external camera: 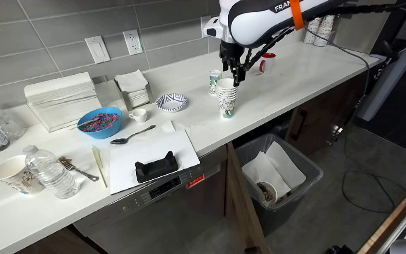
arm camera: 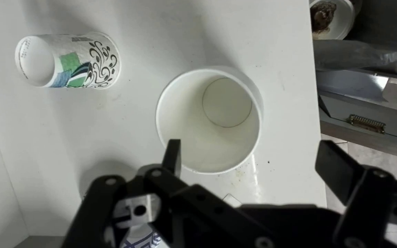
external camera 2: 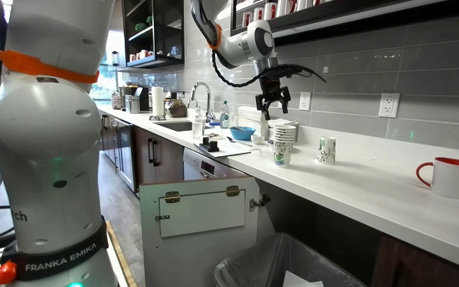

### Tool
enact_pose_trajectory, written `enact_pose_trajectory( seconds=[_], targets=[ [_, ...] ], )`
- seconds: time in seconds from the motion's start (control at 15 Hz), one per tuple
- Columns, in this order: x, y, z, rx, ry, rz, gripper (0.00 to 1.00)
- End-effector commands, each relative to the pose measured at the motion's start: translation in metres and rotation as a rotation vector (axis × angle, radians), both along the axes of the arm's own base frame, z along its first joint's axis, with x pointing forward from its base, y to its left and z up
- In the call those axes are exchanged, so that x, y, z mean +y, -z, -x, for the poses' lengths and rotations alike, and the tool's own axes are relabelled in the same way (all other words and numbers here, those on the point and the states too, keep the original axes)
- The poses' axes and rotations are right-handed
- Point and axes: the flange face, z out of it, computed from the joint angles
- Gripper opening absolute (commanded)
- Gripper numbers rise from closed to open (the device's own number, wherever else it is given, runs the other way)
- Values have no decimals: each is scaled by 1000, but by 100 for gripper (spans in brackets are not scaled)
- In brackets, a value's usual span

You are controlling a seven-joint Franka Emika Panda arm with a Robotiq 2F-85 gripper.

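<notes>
A stack of white patterned paper cups (external camera: 227, 106) stands upright on the counter, also seen in an exterior view as the nested cups (external camera 2: 283, 151). My gripper (external camera: 231, 74) hangs just above it, jaws wide apart and nothing between them. The wrist view looks down into the top cup (arm camera: 212, 137); one finger (arm camera: 172, 155) overlaps its rim there, and I cannot tell whether they touch. The opposite finger (arm camera: 336, 168) is well to the right of the cup. Beside the stack, toward the wall, a single paper cup (arm camera: 81, 65) appears upside down. A red-lined white mug (external camera 2: 450, 179) sits farther along.
A cabinet door (external camera 2: 201, 215) stands open below the counter, with a lined trash bin (external camera: 315, 173) beside it. Along the counter are a patterned bowl (external camera: 171, 103), a blue bowl (external camera: 113, 123), a napkin holder (external camera: 127, 100), a black holder (external camera: 156, 169) and a water bottle (external camera: 53, 173).
</notes>
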Motion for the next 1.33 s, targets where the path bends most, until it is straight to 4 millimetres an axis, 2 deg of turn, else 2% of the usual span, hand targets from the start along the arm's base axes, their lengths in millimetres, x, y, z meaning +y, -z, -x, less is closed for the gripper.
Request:
enact_pose_trajectory(
  seconds=[0.0,0.6,0.73,0.8,0.93,1.13,1.27],
  targets=[
    [-9,11,-13,44,-29,-28,100],
    [-18,30,-22,90,-30,-58,100],
    [-19,33,-22,94,-27,-58,89],
    [-19,34,-22,96,-25,-56,74],
    [-20,34,-23,95,-23,-55,64],
    [-20,34,-23,94,-22,-55,37],
    [-21,34,-23,94,-20,-52,23]
  ],
)
